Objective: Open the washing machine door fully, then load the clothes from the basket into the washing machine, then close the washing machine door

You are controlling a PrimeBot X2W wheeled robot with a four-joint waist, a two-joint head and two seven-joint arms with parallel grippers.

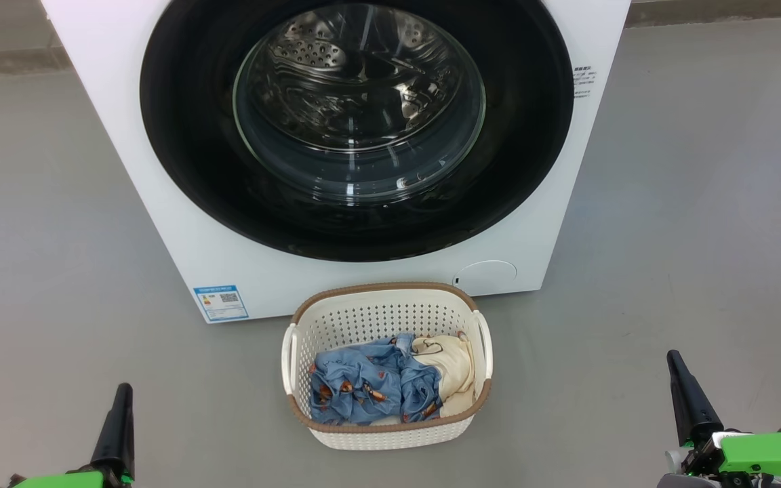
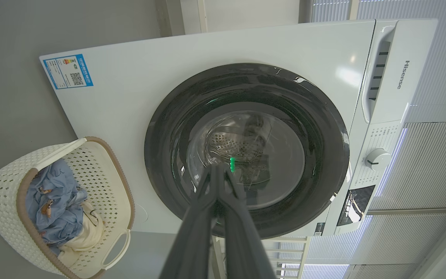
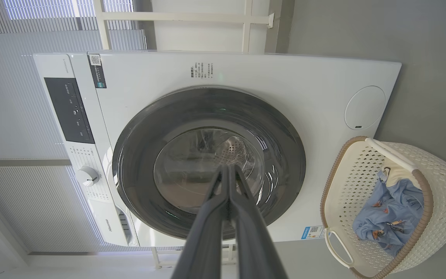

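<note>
Hisense logo [image 2: 402, 74] on the washing machine [image 2: 207, 54] panel, blue sticker [image 2: 68, 71] with QR code, print illegible

Glossy black washing machine door [image 1: 180, 135] rim

The grey floor [image 1: 702, 203] is smooth, matt and uniform in tone. A darker, scuffed strip [image 1: 4, 61] borders the floor at its far edge. White slatted blinds [image 3: 14, 116] rise well above the floor. White frame bars [image 3: 184, 16] stand near the floor's far edge.
</note>
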